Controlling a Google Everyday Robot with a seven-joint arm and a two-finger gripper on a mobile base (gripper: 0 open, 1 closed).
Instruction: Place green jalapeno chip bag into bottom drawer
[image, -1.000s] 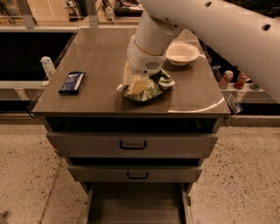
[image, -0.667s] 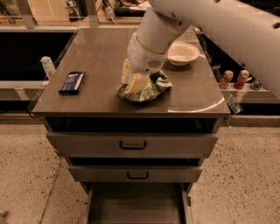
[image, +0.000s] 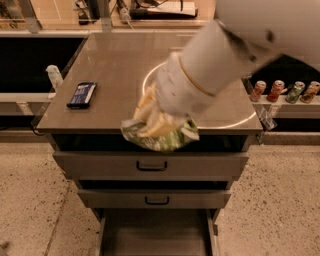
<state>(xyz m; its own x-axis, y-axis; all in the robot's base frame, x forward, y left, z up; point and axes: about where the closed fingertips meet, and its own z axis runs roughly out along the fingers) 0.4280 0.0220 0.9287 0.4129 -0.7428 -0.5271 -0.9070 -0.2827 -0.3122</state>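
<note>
- Item: green jalapeno chip bag (image: 169, 141). Crumpled shiny foil, green with pale patches. It hangs from my gripper at the worktop's front edge, in front of the top drawer's upper lip and off the surface.
- Handling (a judgement): light, soft and slick. The foil crushes easily and the contents are probably brittle. A pinch on a gathered fold near the top suits it best, and that appears to be where I have it.
- Gripper (image: 151, 119): pale fingers clamped on the bag's upper crumple, with the bag bulging out beneath them.
- Arm: the thick white forearm enters from the upper right and slants down and leftward over the worktop (image: 115, 65), wrist tipped toward its front edge.
- Bottom drawer (image: 155, 232): pulled open, plain grey floor, below the bag and well apart from it.
- Also present: two upper drawers (image: 150, 165), shut; a dark-blue packet (image: 81, 94) at the worktop's left; cans (image: 285, 91) on a ledge to the right.
</note>
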